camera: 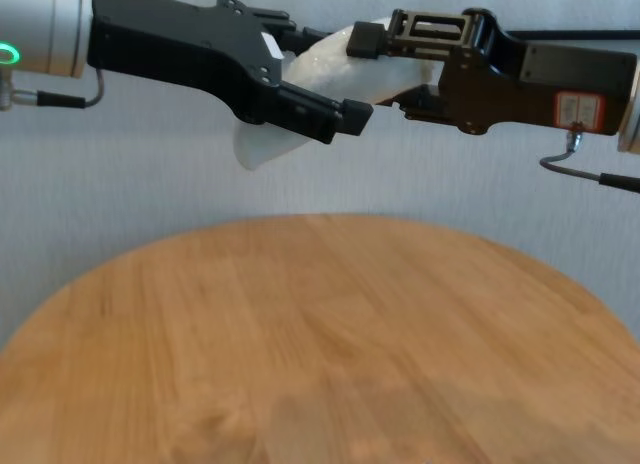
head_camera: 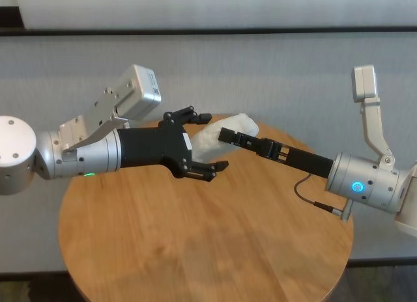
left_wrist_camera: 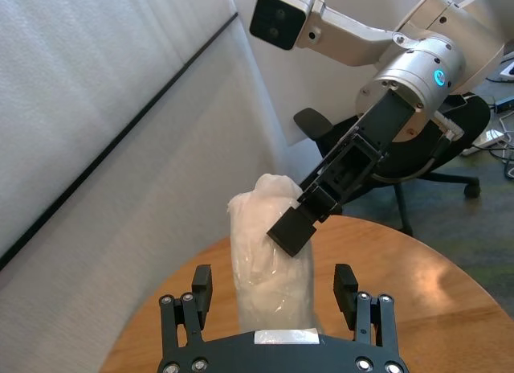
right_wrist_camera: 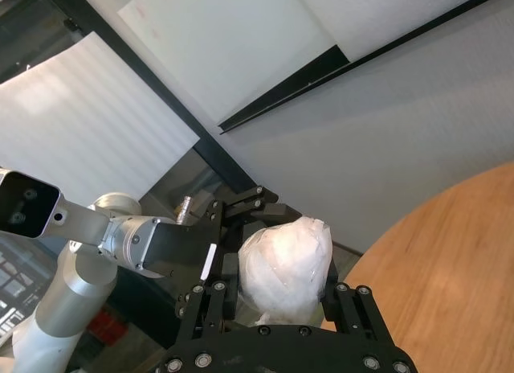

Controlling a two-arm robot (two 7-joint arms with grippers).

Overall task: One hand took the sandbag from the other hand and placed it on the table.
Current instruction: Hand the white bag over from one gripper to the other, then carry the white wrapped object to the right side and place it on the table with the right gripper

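Note:
The white sandbag (head_camera: 210, 140) hangs in the air above the far part of the round wooden table (head_camera: 195, 250). My right gripper (head_camera: 226, 137), the one with the red-and-white sticker, is shut on its far end. In the right wrist view the sandbag (right_wrist_camera: 285, 264) sits pinched between the fingers (right_wrist_camera: 331, 278). My left gripper (head_camera: 212, 142), on the green-lit silver wrist, stands open with one finger on each side of the bag. The left wrist view shows a gap between the sandbag (left_wrist_camera: 269, 276) and both fingers (left_wrist_camera: 345, 280). In the chest view the sandbag (camera: 258, 144) pokes out below the left gripper (camera: 325, 76).
Behind the table runs a grey wall with a dark rail (head_camera: 208, 31). A black office chair (left_wrist_camera: 377, 160) stands on the floor beyond the table's right side. The wide tabletop (camera: 320, 334) lies well below both grippers.

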